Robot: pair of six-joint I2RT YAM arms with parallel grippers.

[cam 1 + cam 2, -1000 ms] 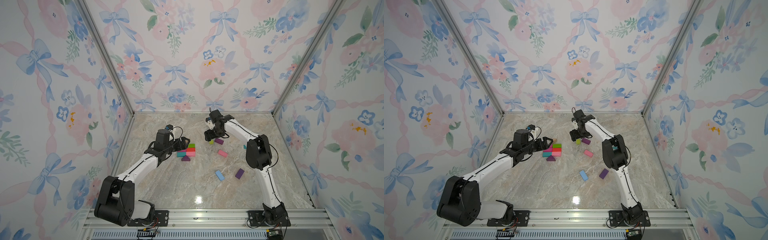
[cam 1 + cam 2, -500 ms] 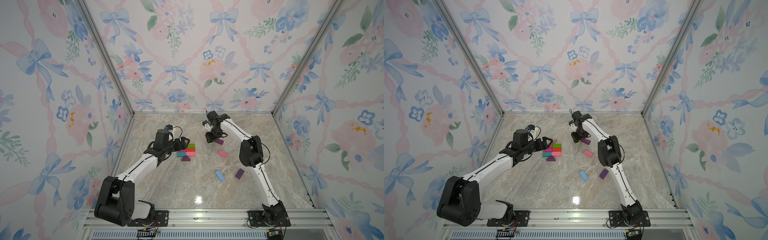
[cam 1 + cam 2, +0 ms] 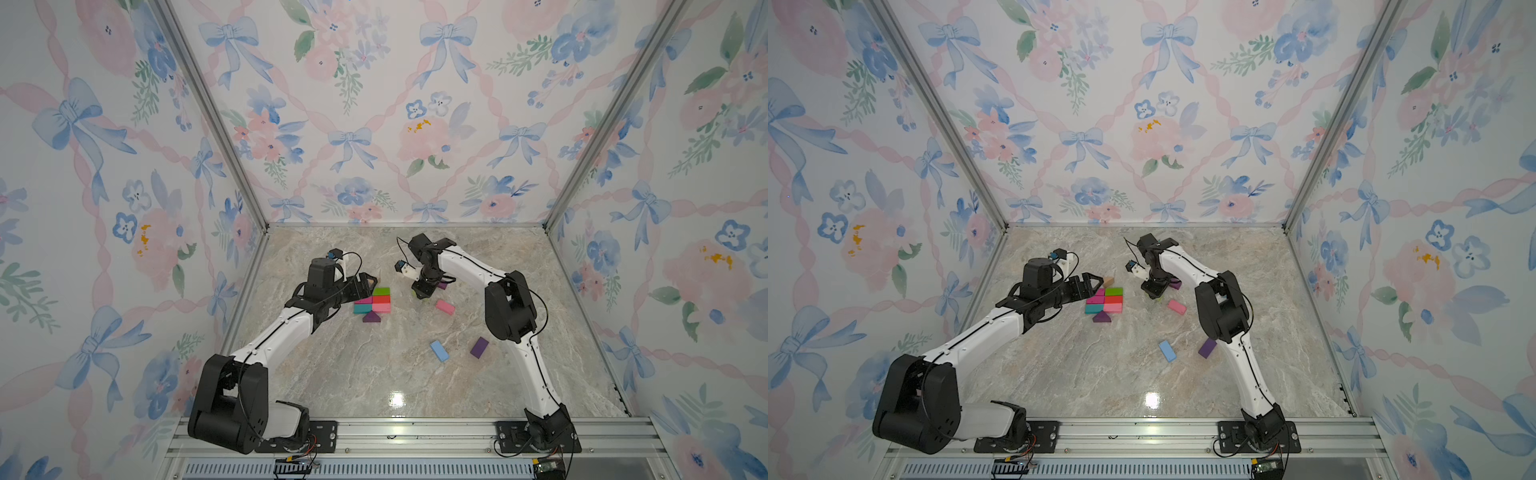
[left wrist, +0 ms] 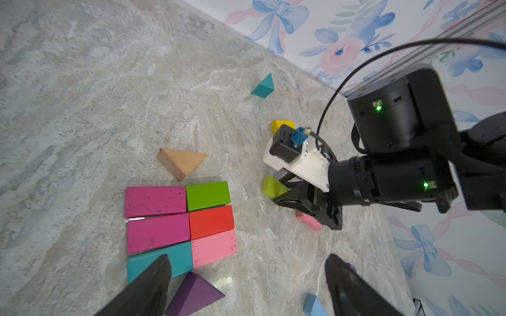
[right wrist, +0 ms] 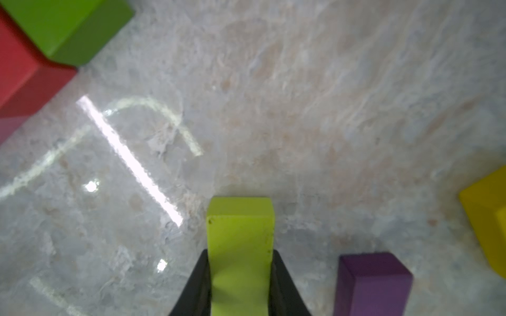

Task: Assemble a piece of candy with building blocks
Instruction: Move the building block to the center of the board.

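The right hand (image 5: 240, 262) is closed on the lime block (image 5: 241, 224), one finger flat against each long side. The block's free end sticks out ahead of the fingertips, and I cannot tell whether it has left the tabletop (image 5: 301, 109). The step in hand looks like fetching this piece for the candy body (image 4: 180, 221), six bricks laid edge to edge ahead of the hand and off to one side. Its green brick (image 5: 65, 27) and red brick (image 5: 24, 68) form the nearest corner. To do this well, lift straight up before travelling and keep the block level. Set it down flush against a free edge rather than sliding it in, since a nudge could open the seams. Just beside one finger stands a purple brick (image 5: 372, 284), with a yellow block (image 5: 487, 219) further out on that side, so swinging that way risks a knock. The stretch between hand and body is bare. The left hand (image 4: 246, 281) hangs wide open and empty over the body's edge by the purple prism (image 4: 193, 295), so the approach should keep clear of it.
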